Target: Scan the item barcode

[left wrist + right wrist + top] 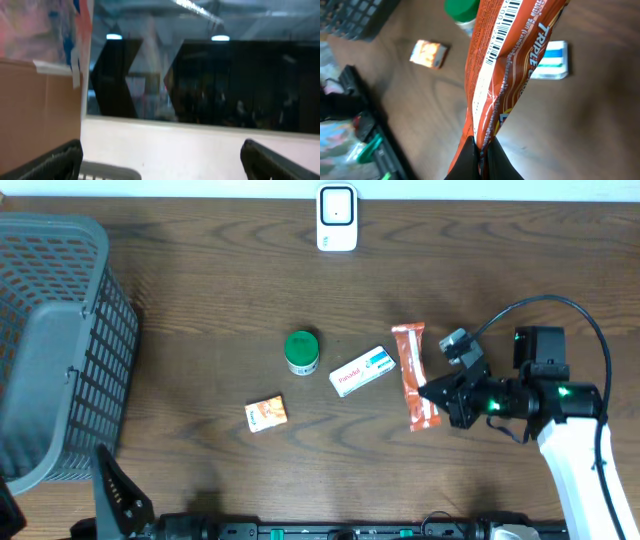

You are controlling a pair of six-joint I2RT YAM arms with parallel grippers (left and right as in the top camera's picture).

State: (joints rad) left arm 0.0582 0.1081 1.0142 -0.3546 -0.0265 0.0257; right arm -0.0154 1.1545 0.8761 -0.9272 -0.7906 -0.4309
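Observation:
My right gripper (432,393) is shut on the long side of an orange snack wrapper (410,360), right of the table's centre. In the right wrist view the wrapper (505,70) rises from the closed jaws (482,150), with its barcode (501,26) showing along the upper left side. The white scanner (337,218) stands at the table's far edge, in the middle. My left gripper (162,160) is open with nothing between its fingers and faces the room, not the table. Part of the left arm (120,498) shows at the bottom left.
A grey mesh basket (50,350) fills the left side. A green-capped bottle (302,352), a white box (362,370) and a small orange box (266,413) lie mid-table, left of the wrapper. The basket's rim (107,172) shows below the left gripper.

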